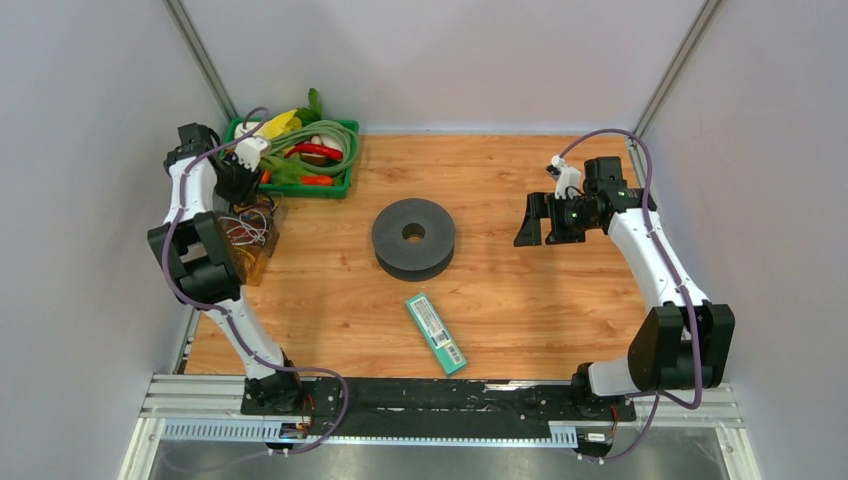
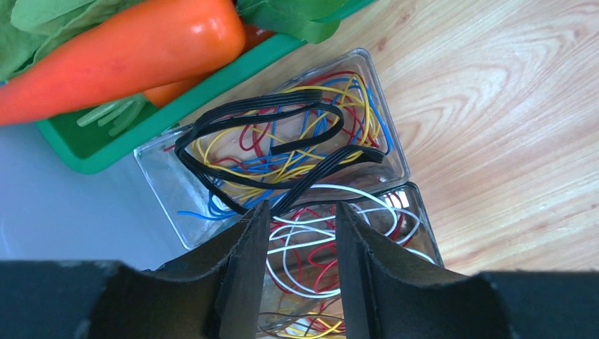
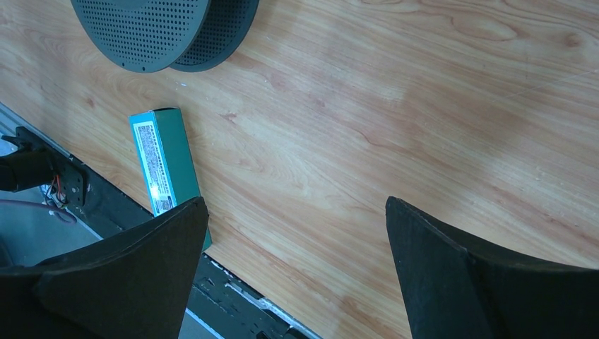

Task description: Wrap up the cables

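The left hand (image 2: 300, 219) hovers over a clear box (image 2: 166, 187), its 2 fingers a little apart and holding nothing. The black cables (image 2: 325, 168) lie looped in the box at 12 o'clock. They look light, limp and easy to tangle, so the upper loop is best to pinch. The right hand (image 3: 297, 240) is wide apart and empty above the worktop (image 3: 424, 106).

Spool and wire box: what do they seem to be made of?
Spool: likely matte grey plastic or metal; the right wrist view shows fine perforations in its flange. Box: clear glossy plastic, probably; wires show through its walls.
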You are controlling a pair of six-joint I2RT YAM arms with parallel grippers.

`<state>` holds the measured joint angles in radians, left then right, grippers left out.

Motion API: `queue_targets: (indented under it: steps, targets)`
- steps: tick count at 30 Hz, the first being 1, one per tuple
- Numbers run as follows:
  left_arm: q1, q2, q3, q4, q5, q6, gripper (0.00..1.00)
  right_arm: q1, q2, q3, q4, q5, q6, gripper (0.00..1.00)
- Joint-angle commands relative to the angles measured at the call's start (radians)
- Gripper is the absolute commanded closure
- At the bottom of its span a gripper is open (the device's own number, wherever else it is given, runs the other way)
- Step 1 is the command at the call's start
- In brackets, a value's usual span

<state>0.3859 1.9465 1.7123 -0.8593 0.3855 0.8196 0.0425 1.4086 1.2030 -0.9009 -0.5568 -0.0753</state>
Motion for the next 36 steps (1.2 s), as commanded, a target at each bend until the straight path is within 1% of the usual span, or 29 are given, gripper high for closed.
queue_targets:
  steps: [1, 5, 9, 18, 28, 33, 36]
  targets:
    - [-0.033, 0.017, 0.017, 0.0, -0.026, 0.108, 0.53, 0.0, 0.003, 0.03, 0.008, -0.02, 0.005, 0.0]
    - [-0.054, 0.038, 0.027, 0.003, -0.066, 0.142, 0.53, 0.0, 0.003, 0.03, 0.008, -0.022, 0.006, 0.0]
    - [-0.064, 0.057, 0.047, 0.019, -0.08, 0.139, 0.53, 0.002, 0.004, 0.033, 0.005, -0.023, 0.005, 0.0]
    - [-0.082, 0.095, 0.073, -0.024, -0.108, 0.174, 0.53, 0.002, 0.006, 0.03, 0.005, -0.023, 0.0, 0.0]
    - [-0.093, 0.121, 0.076, 0.017, -0.149, 0.153, 0.52, 0.0, 0.016, 0.035, -0.003, -0.035, -0.003, 0.0]
    - [-0.105, 0.134, 0.084, 0.032, -0.163, 0.153, 0.53, 0.0, 0.024, 0.038, -0.003, -0.038, -0.001, 0.0]
    - [-0.108, 0.134, 0.079, 0.051, -0.158, 0.145, 0.56, 0.0, 0.026, 0.036, -0.001, -0.037, -0.001, 0.0]
